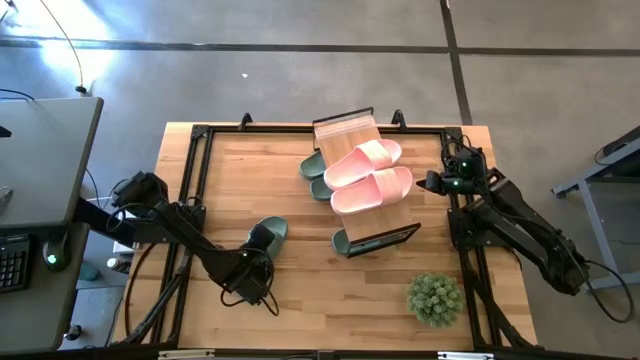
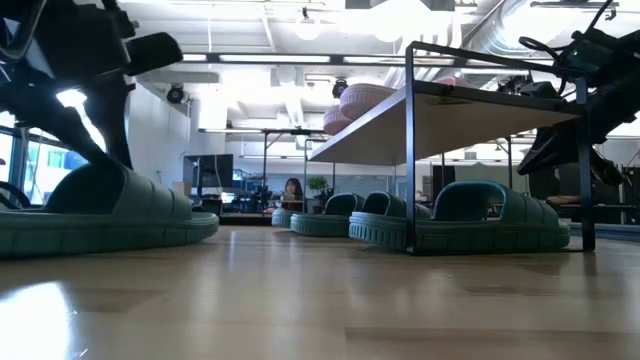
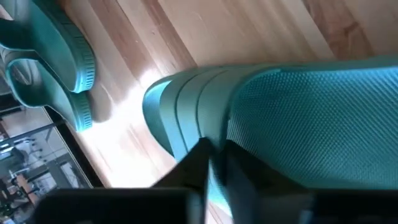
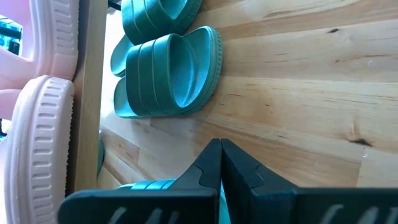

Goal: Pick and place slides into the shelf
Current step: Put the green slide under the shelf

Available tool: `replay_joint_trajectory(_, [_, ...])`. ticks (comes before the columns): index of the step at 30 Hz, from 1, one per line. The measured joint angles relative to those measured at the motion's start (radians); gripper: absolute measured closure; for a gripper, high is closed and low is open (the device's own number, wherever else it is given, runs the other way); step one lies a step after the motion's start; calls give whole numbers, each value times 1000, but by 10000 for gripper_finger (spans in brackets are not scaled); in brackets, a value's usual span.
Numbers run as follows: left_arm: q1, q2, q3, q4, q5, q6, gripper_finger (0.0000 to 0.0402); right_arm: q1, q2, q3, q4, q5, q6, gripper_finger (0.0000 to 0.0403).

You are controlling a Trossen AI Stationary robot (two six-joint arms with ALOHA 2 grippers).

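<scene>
One sage-green slide [image 1: 270,233] lies sole down on the table, near and left of the shelf [image 1: 345,130]. My left gripper [image 1: 255,266] is shut on it, filling the left wrist view [image 3: 298,99]. Two pale pink slides [image 1: 368,175] rest side by side on the shelf's wooden top. Other green slides [image 1: 314,172] [image 1: 345,242] sit on the table under the shelf, also visible in the low view [image 2: 480,220]. My right gripper [image 1: 436,183] hovers shut and holding nothing beside the shelf's right side, above bare table [image 4: 221,152]. My left gripper [image 3: 217,155] pinches the green slide at the edge of its ribbed strap [image 3: 202,118], where the strap meets the textured footbed [image 3: 311,93]. A pale sliver of the slide shows between the fingers. It comes from above, slanting from the near left. The slide's sole rests on the table [image 2: 110,225].
A small green potted plant [image 1: 434,298] stands near the table's near right corner. A black metal frame [image 1: 190,190] runs around the tabletop's edges. Bare wood lies between the held slide and the shelf. A desk with a keyboard stands to the left of the table.
</scene>
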Motion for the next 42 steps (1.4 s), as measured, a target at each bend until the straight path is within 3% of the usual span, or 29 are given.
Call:
replay_joint_trajectory(2, [0, 0, 0, 0, -3, -3, 392, 0, 0, 0, 0, 0, 0, 403])
replay_joint_trajectory(12, [0, -78, 119, -166, -191, -16, 395, 0, 0, 0, 0, 0, 1, 403])
replay_joint_trajectory(19, [0, -301, 185, -217, -228, 120, 398, 0, 0, 0, -3, -1, 0, 403])
replay_joint_trajectory(26, [0, -518, 157, -52, -229, 266, 400, 0, 0, 0, -4, -1, 0, 403])
replay_joint_trajectory(33, [1, -607, 89, 319, -95, 537, 400, 0, 0, 0, -4, -1, 0, 403])
replay_joint_trajectory(38, [2, -617, 63, 441, -9, 617, 401, 0, 0, 0, -4, -1, 0, 403])
replay_joint_trajectory(42, [52, -617, 37, 545, 146, 640, 401, 0, 0, 0, -4, -1, 0, 403])
